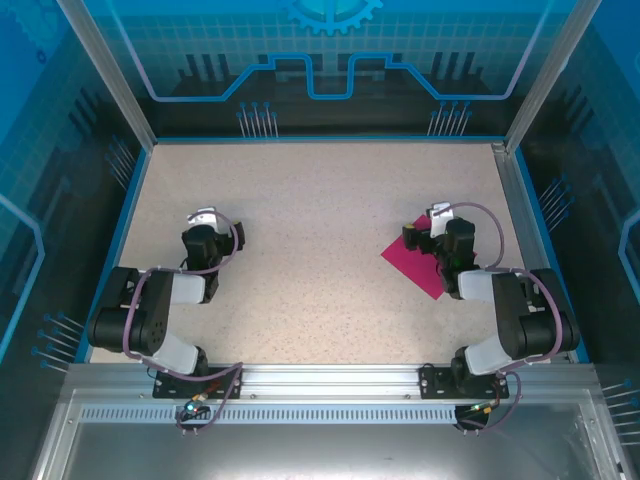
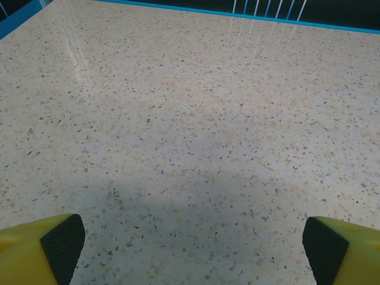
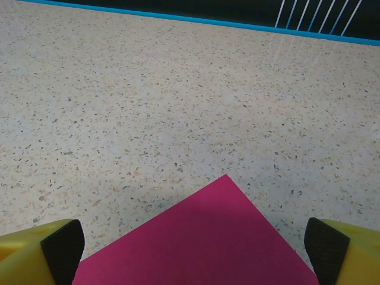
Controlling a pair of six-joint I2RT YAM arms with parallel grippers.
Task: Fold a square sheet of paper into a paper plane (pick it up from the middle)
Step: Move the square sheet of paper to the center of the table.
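1. Top external view: a speckled table [image 1: 320, 210] with a blue rim [image 1: 320, 139]; the left arm [image 1: 150, 315] and the right arm [image 1: 515, 325] are bolted at the near edge, well apart from each other.
2. The square sheet of paper [image 1: 412, 262] is magenta-pink and lies flat on the right half of the table, turned corner-on like a diamond; its right part is hidden beneath the wrist of the right arm.
3. The right gripper [image 1: 437, 214] stands over the far corner of the sheet; the left gripper [image 1: 207, 214] stands over bare table on the left half, well apart from the sheet.
4. Right wrist view: the right gripper [image 3: 193, 249] is released, jaws spread wide, grasping nothing; black pads [image 3: 62, 246] on yellow fingers [image 3: 24, 258] sit at the two lower corners of the view.
5. Same view: the square sheet of paper [image 3: 208, 243] lies between the two fingers, one sharp corner pointing away toward the blue rim [image 3: 178, 19]; both visible edges are straight; the surface is smooth; whether either pad touches the paper cannot be told.
6. Left wrist view: the left gripper [image 2: 193, 246] is released, jaws spread wide, grasping nothing; its black pads [image 2: 62, 243] flank bare speckled table [image 2: 190, 107]; a soft shadow [image 2: 190, 219] lies on the surface between them.
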